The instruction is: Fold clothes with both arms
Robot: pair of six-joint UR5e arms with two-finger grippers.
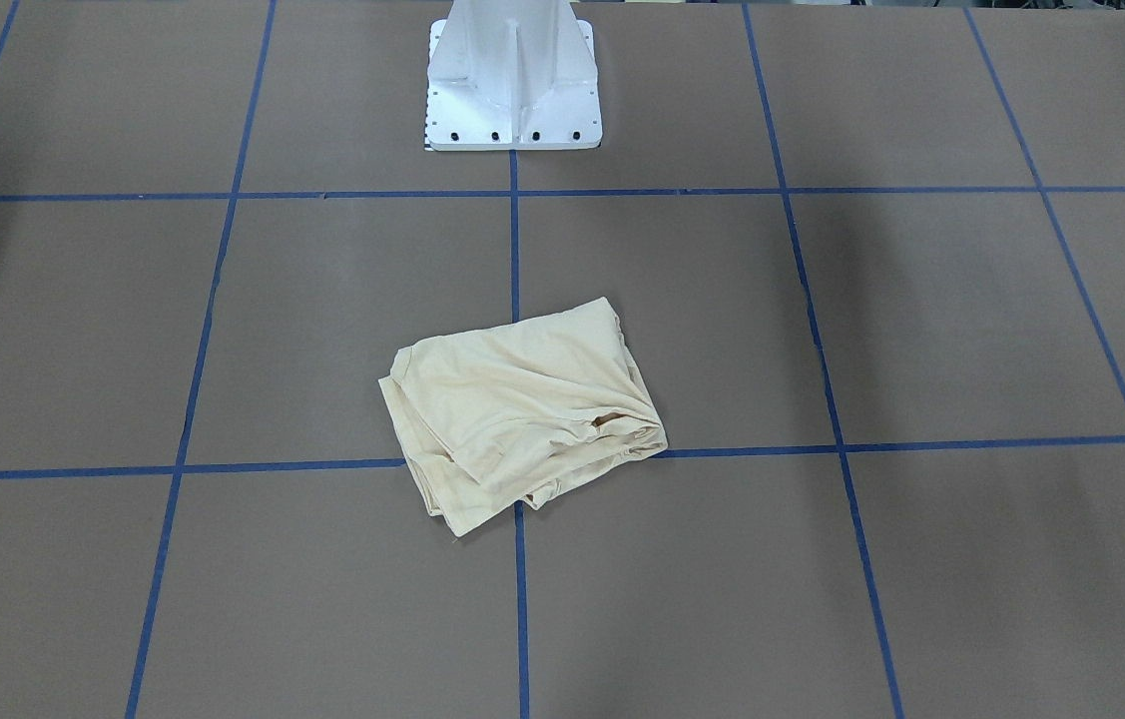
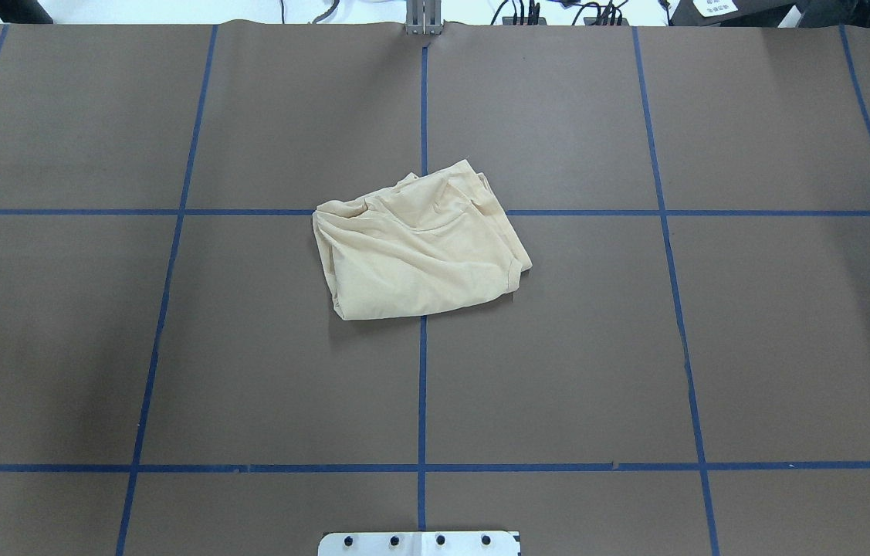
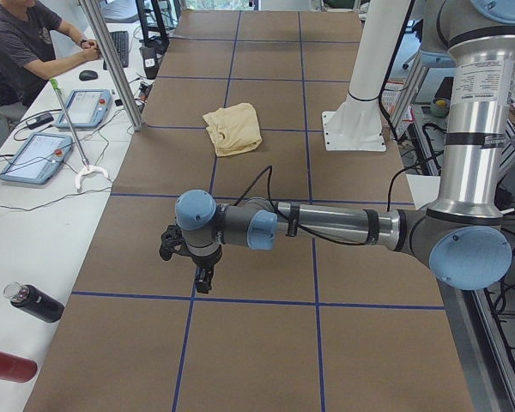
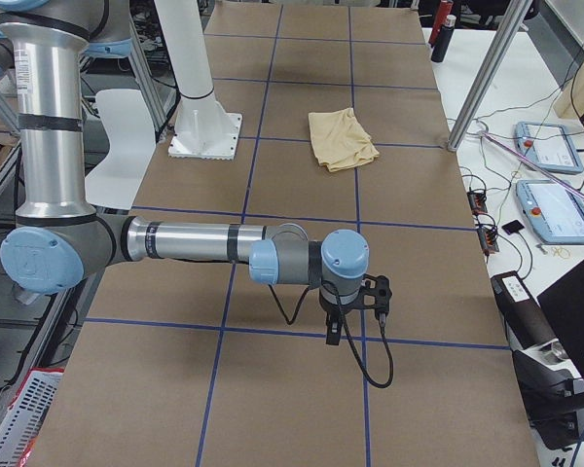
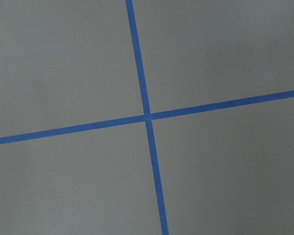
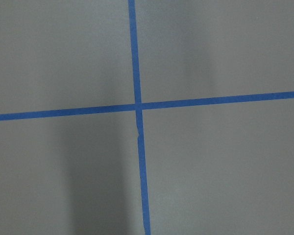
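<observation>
The left gripper point(image 3: 203, 280) hangs fingers-down over the table point(image 3: 266, 343). It shows only from the side, so I cannot tell how wide its jaws stand. The right gripper point(image 4: 332, 332) hangs the same way, and its gap is likewise impossible to judge. Each wrist camera sees only a crossing of blue tape point(image 5: 147, 117). Both grippers are well apart from the shirt point(image 2: 419, 247).

Two arms: the left arm point(image 3: 326, 225) and the right arm point(image 4: 195, 240) each reach out level from the robot's side.

One shirt, folded into a rumpled rectangle, lies mid-table over a tape crossing, in front of the white pedestal point(image 1: 512, 90). Its long axis runs across the table, left to right, the right end swung slightly away from the robot.
</observation>
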